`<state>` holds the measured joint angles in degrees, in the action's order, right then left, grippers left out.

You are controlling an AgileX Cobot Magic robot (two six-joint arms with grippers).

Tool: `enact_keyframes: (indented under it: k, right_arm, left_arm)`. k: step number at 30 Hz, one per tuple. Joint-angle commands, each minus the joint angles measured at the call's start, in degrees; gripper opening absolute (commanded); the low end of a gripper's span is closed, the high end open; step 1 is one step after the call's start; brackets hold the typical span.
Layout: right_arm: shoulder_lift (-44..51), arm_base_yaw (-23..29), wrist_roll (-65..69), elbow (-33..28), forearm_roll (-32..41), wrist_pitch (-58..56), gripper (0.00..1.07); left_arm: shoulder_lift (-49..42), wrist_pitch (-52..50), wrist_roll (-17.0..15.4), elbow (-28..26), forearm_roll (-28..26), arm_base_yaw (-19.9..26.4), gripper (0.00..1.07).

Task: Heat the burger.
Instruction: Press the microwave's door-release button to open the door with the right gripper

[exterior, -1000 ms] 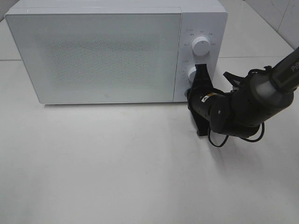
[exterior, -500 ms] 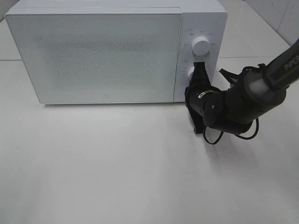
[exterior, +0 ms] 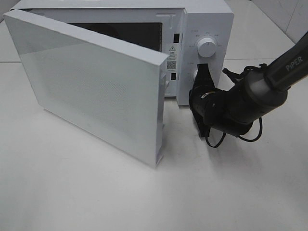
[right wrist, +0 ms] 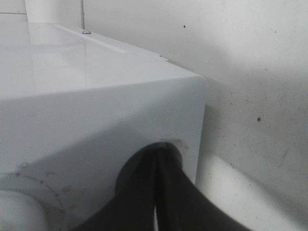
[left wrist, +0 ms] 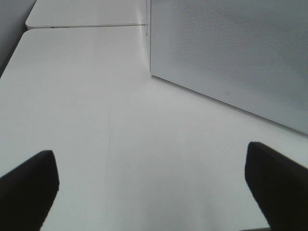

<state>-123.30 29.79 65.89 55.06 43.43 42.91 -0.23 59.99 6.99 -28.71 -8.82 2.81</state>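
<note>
The burger is out of view in every frame. The white microwave (exterior: 208,19) stands at the back of the table with its door (exterior: 96,82) swung open towards the front left. The dark cavity (exterior: 130,32) shows only above the door's top edge, and nothing can be made out inside it. My right gripper (exterior: 202,71) is shut, with its tips against the control panel at the lower knob (exterior: 196,76), below the upper knob (exterior: 207,46). In the right wrist view the closed fingers (right wrist: 156,166) press on the microwave's front (right wrist: 96,96). My left gripper (left wrist: 154,185) is open and empty over the bare table.
The open door (left wrist: 231,53) juts out over the white table (exterior: 96,192) and takes up its left-middle part. The right arm (exterior: 255,96) and its cable lie beside the microwave's right front corner. A table seam (left wrist: 86,25) runs along the back left.
The microwave door, shut in both earlier frames, has sprung open and swung out to the front left. My right gripper has moved slightly in towards the lower knob.
</note>
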Motion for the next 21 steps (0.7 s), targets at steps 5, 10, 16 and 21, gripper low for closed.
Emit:
enact_keyframes:
  k: [5,10,16,21]
  right_arm:
    - [0.63,-1.83,-1.20,5.27,-5.61,9.97,0.00]
    - [1.38,-1.78,-1.20,4.30,-5.50,7.33,0.00]
    - [2.86,-1.60,-1.20,2.75,-5.21,3.90,0.00]
    - [4.01,-1.09,-0.92,0.11,-5.33,2.58,0.00]
  left_arm:
    - [-1.26,-0.46,0.00,0.17,-0.34,0.23,1.05]
    - [-1.26,-0.46,0.00,0.17,-0.34,0.23,1.05]
    - [-1.26,-0.46,0.00,0.17,-0.34,0.23,1.05]
    - [-1.26,-0.46,0.00,0.17,-0.34,0.23,1.05]
